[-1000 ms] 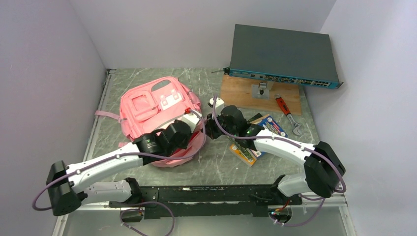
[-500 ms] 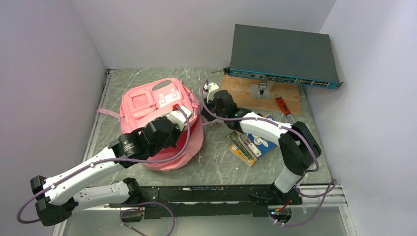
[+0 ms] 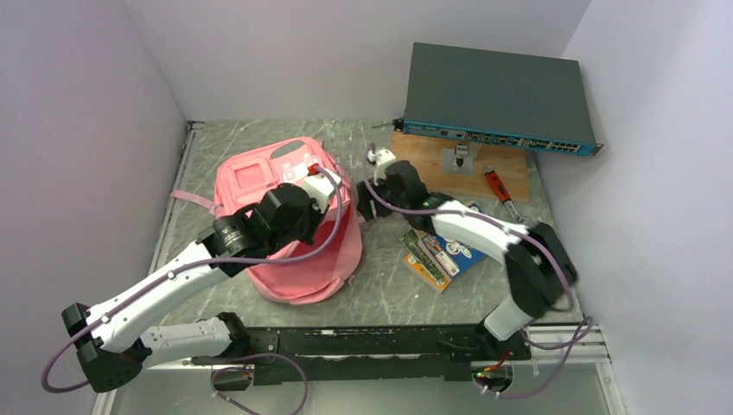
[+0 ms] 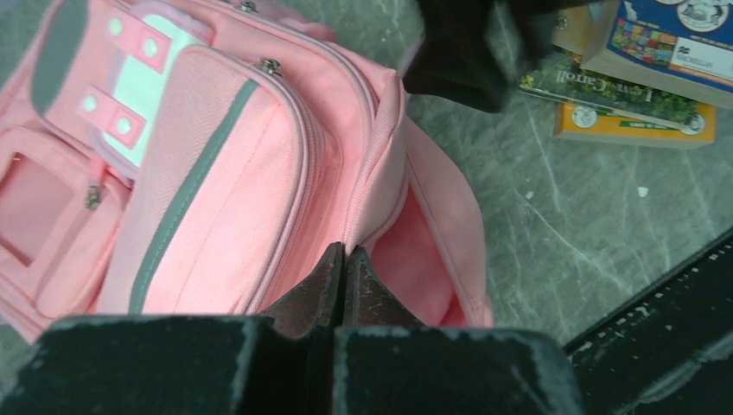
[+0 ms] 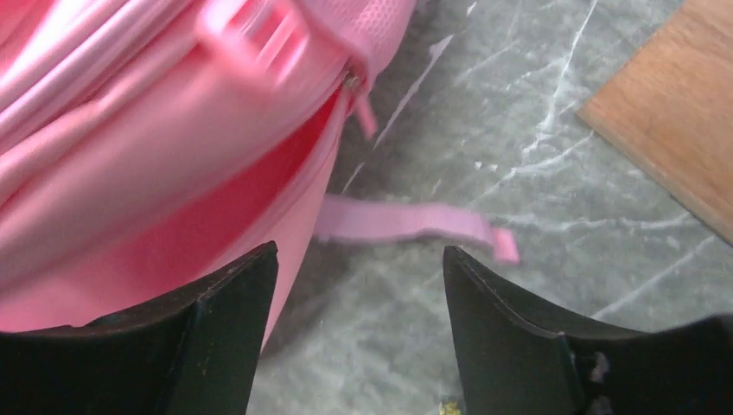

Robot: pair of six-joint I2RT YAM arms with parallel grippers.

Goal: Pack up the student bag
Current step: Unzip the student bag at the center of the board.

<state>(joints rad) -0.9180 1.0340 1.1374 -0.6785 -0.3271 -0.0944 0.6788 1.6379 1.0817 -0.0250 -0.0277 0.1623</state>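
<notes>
student bag (image 3: 298, 268) sits on the marble worktop (image 3: 380, 290), left of centre, pocket side up, main opening gaping toward the near edge. left fingers (image 4: 324, 281) are pressed together, pinching the pink rim of that opening. right fingers (image 5: 233, 303) are spread wide and hold nothing, hovering just beside the bag's right flank above a loose pink strap (image 5: 406, 223) lying flat on the stone. stack of books (image 3: 441, 251) lies to the right of the bag. wooden board (image 3: 423, 160) and wrench (image 3: 506, 194) lie at far right.
</notes>
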